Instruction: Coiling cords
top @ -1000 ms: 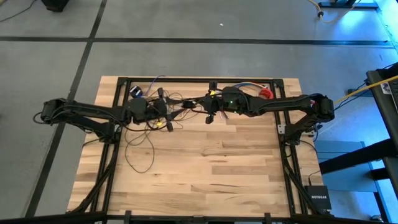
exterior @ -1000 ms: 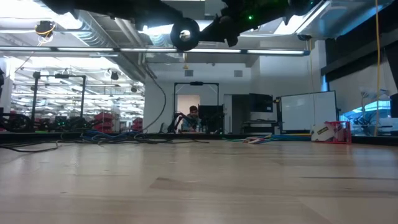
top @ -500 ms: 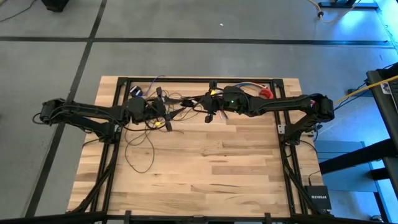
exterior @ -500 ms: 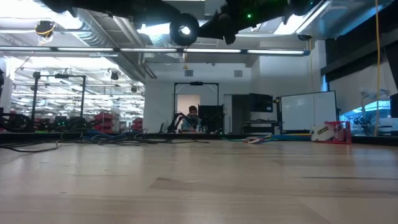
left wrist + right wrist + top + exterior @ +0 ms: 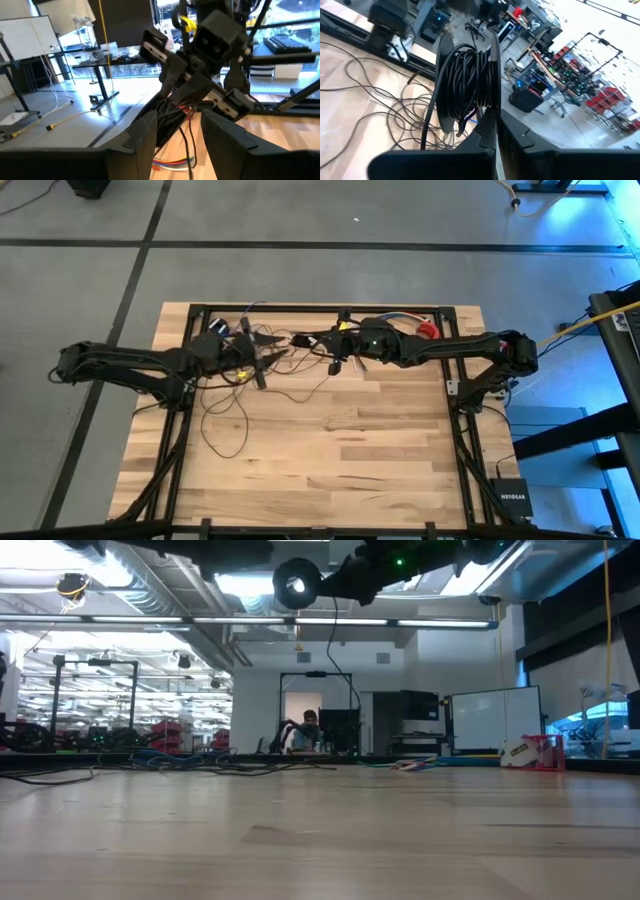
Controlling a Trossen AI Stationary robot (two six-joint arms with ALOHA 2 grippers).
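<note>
The cords are a thin dark wire. Part of it is wound into a black coil (image 5: 467,85), which the low view shows as a ring (image 5: 297,585) high over the table's far middle. The rest lies in loose loops (image 5: 225,415) on the wood at the left. My left gripper (image 5: 278,346) reaches in level from the left, with its fingers (image 5: 146,132) part open, short of the coil. My right gripper (image 5: 302,340) comes level from the right, shut, its tips (image 5: 490,112) at the coil's edge. A strand (image 5: 345,660) hangs down from there. My left gripper is empty, clear of the coil. It comes level from the table's left. The coil stands on edge, lifted clear of the table. My right gripper is shut at the coil's lower edge (image 5: 484,106), coming level from the right. A strand (image 5: 191,145) hangs slack below its tips. Its own fingers hide the pinch.
Multicoloured wires (image 5: 400,315) and a red piece (image 5: 428,330) lie at the far right under my right arm. Dark frame rails (image 5: 452,395) run along the table's sides. Bare wood (image 5: 340,460) fills the near half. A person (image 5: 312,725) sits far off in the room.
My left arm has drawn back toward the table's left edge and risen a little. The coil has risen slightly in the low view. A slack strand now hangs in a curve below the two grippers, where a different curve hung further left before.
</note>
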